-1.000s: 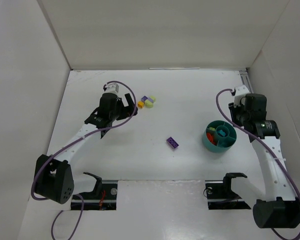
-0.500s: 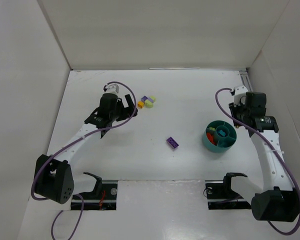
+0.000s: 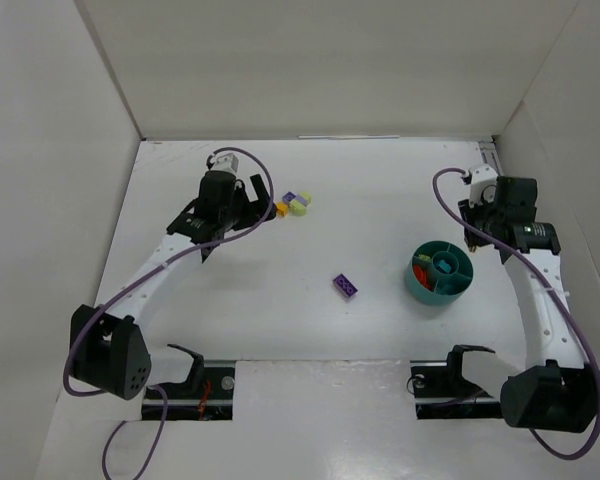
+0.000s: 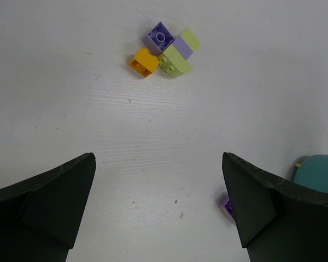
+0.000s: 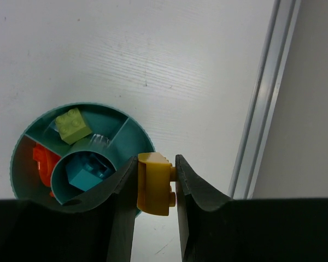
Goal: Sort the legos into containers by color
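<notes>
Right gripper [image 5: 156, 188]: clamped on yellow brick [image 5: 153, 180], just beside the bowl [image 3: 418, 290] rim. Step: I'm delivering yellow. Next, I judge: shift over a free compartment, release. Left gripper [image 4: 158, 164]: jaws apart, near loose cluster [image 4: 165, 50].

We judged this a robotics lab test cell. A white table [image 3: 280, 335] was boxed in at the back and both sides by plain white panels [image 3: 310, 70]. Two arms were bolted at its near edge, the left arm [image 3: 150, 272] and the right arm [image 3: 542, 305], each trailing a purple cable [image 3: 435, 195]. A metal rail [image 5: 261, 98] ran along the table's right edge. The only items laid out were toy bricks [image 4: 164, 52] and a compartmented bowl [image 3: 416, 286].
</notes>
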`<state>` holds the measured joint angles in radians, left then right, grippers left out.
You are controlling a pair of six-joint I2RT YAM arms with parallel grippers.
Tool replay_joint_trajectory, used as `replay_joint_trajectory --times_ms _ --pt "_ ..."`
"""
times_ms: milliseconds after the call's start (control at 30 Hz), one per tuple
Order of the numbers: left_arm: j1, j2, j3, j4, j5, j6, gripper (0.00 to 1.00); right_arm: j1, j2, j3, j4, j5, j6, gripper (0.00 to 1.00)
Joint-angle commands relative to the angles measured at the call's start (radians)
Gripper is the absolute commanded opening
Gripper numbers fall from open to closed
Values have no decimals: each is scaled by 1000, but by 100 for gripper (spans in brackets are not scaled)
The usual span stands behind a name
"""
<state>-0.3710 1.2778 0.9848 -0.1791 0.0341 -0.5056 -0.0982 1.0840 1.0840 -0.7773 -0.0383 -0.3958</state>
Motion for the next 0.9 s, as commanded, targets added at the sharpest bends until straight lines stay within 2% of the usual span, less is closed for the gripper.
replay_joint_trajectory --times_ms 0,200,500,867 --pt "6 38 77 -43 35 1 100 -9 -19 16 -49 -92 -14 10" --pt "6 61 86 -43 69 1 100 -9 -96 -47 -149 -130 -25 10" --pt "6 52 75 -34 87 1 100 -9 -128 -76 -168 -198 -43 10" --pt "6 34 57 -43 87 -17 100 -9 -78 -13 -126 -109 -74 9"
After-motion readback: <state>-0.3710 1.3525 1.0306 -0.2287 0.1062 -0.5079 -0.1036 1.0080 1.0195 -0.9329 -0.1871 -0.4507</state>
